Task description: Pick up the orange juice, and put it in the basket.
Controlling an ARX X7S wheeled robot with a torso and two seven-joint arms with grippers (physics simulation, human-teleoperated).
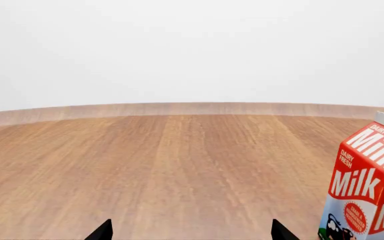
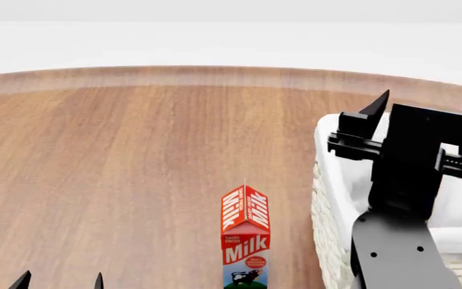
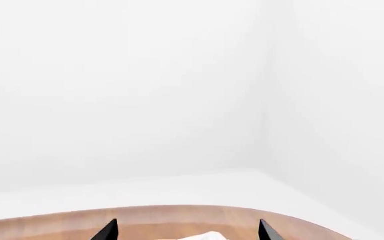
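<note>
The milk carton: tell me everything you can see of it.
The milk carton is a gable-topped carton, red above with white "Milk" and "Dairy Fresh" lettering, and pale blue below with a cow picture and a round red seal. It looks like printed card. It stands upright and closed on the wooden table, just left of the white wicker basket with a gap between them. Nothing grips or touches it; its base is cut off in both views.

1. A big round brown wooden table (image 2: 118,156) is holding everything up.
2. A red and white milk carton (image 2: 245,238) is standing upright on it, near the front.
3. A white woven basket (image 2: 327,211) is sitting on the table, just to the right of the milk.
</note>
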